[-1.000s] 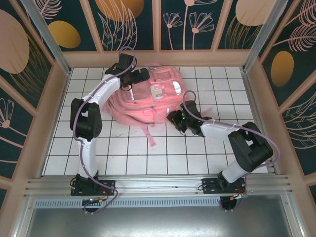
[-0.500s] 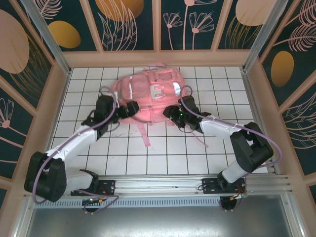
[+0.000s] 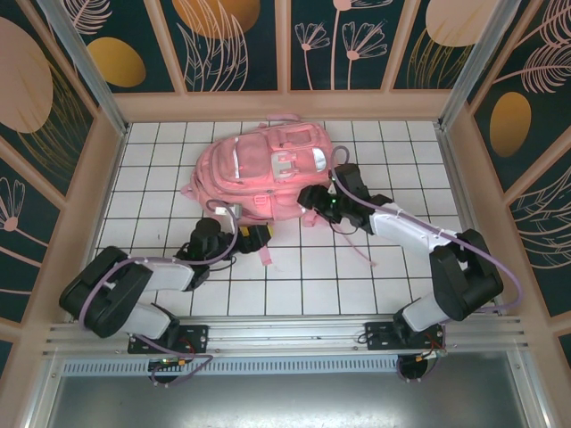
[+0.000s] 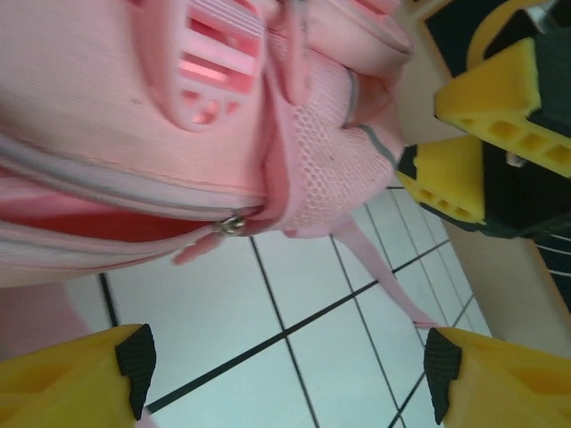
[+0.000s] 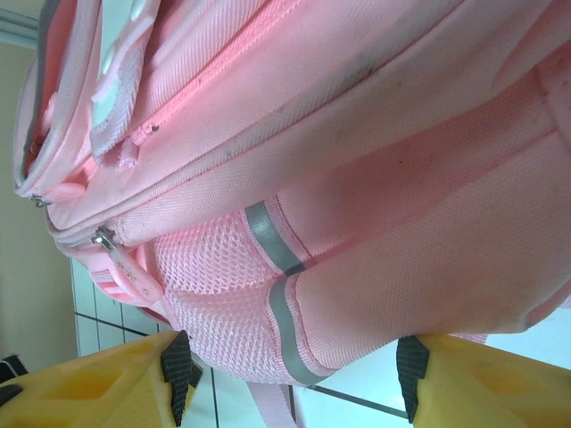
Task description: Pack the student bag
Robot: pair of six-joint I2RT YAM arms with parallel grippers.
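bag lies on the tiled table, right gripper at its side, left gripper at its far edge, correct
No: the top view shows the left gripper by the near edge of the bag, not the far one. The rest holds: it lies on the tiled table, right gripper at its side.

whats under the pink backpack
The white tiled table shows around the student bag, and a pink strap trails out from beneath. Whatever lies directly under it is covered.
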